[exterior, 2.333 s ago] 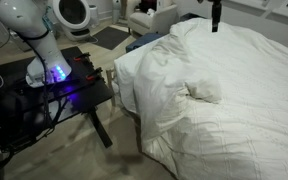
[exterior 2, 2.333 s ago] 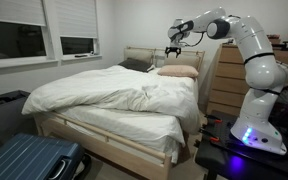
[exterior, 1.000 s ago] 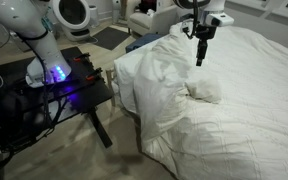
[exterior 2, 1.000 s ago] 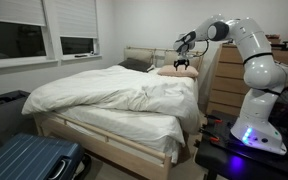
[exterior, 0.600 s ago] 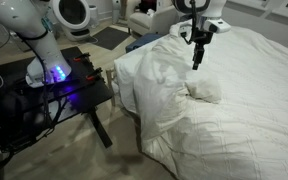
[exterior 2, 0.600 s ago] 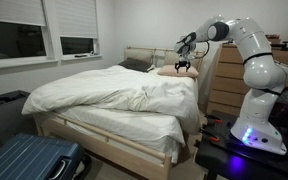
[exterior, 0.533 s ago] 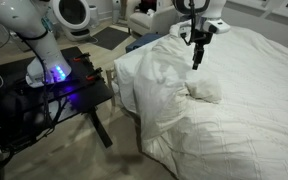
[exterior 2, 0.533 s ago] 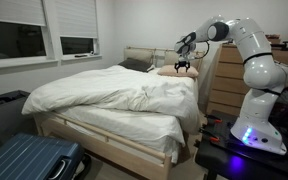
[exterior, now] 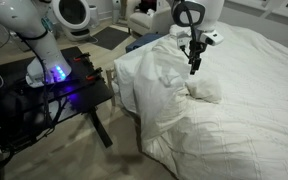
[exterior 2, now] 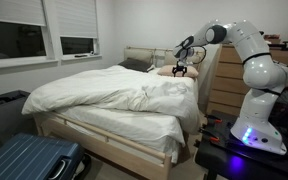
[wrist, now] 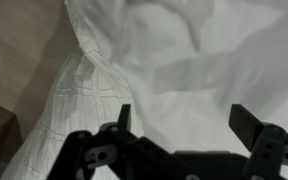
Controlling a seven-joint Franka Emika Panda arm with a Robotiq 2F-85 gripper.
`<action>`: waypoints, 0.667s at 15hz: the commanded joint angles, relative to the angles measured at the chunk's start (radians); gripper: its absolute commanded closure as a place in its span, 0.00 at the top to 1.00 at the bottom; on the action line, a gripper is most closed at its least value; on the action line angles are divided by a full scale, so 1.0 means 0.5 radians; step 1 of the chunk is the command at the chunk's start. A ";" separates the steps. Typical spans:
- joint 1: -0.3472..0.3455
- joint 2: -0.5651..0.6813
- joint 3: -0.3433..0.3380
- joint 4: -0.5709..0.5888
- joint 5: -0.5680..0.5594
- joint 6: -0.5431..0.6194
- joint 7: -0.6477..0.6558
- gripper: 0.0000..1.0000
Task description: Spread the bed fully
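**Q:** Where does the bed lie relative to the pincer?

**A:** It lies directly below it. In an exterior view the bed [exterior: 249,110] fills the right half of the frame. Seen from its foot in an exterior view, the bed [exterior 2: 104,95] spans left to centre. The gripper [exterior: 192,70] hangs over the white duvet at upper centre, just above a small bunched lump [exterior: 206,90] in the fabric. Whether the tips touch the duvet cannot be told from either exterior view.

**Q:** And in the wrist view?

**A:** Wrinkled duvet [wrist: 214,60] covers most of the frame, with its edge running down the left side. Wooden floor [wrist: 19,50] shows at upper left.

**Q:** What is the arm's pose?

**A:** The arm [exterior 2: 252,60] rises from its base on the black table [exterior 2: 224,155] at lower right. It bends at an elbow near the upper right and reaches left toward upper centre. The wrist turns down, so the gripper [exterior 2: 180,70] points straight down at the duvet, in front of a tan pillow [exterior 2: 168,72].

**Q:** What is the pincer's state?

**A:** Released — the gripper [wrist: 184,118] has its fingers [wrist: 124,115] spread wide along the lower edge of the wrist view. Only duvet shows between them, and nothing is grasped.

**Q:** What else is nearby?

**A:** A blue suitcase [exterior 2: 29,160] sits at lower left, and a wooden dresser [exterior 2: 222,90] stands behind the arm.
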 commanded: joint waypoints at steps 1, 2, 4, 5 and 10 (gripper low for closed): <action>-0.058 0.093 0.045 0.084 0.036 -0.041 -0.157 1.00; -0.067 0.116 0.048 0.094 0.026 -0.047 -0.184 1.00; -0.072 0.165 0.037 0.134 -0.020 -0.076 -0.241 1.00; -0.068 0.186 0.024 0.155 -0.051 -0.092 -0.261 1.00; -0.087 0.278 -0.005 0.242 -0.164 -0.139 -0.341 1.00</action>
